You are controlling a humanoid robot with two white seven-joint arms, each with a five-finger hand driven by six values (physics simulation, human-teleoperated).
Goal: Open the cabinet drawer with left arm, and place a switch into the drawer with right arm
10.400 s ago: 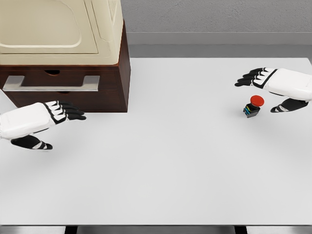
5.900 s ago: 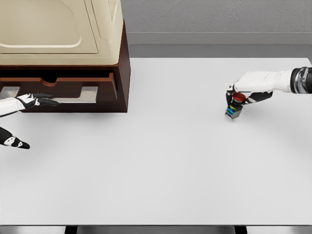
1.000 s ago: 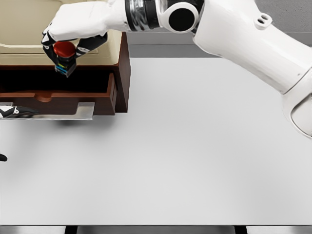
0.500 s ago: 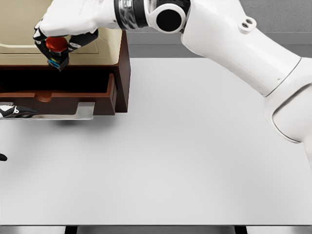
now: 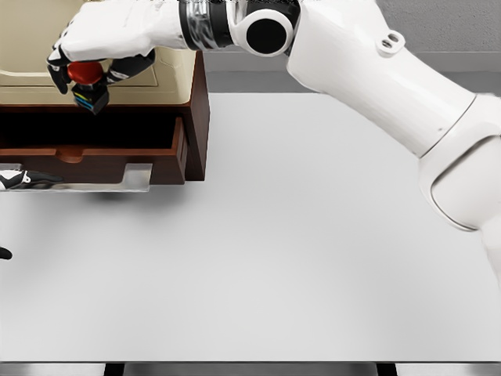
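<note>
Bright, even, sharp simulator render; soft shadow inside the open drawer [image 5: 86,129].

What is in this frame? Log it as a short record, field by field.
drawer: pulled open, interior dark
switch: red-topped, held above the open drawer, not yet inside
right robot hand: shut on the switch
left robot hand: at picture's left edge, by the drawer handle
cabinet: dark wood, cream appliance on top
</note>
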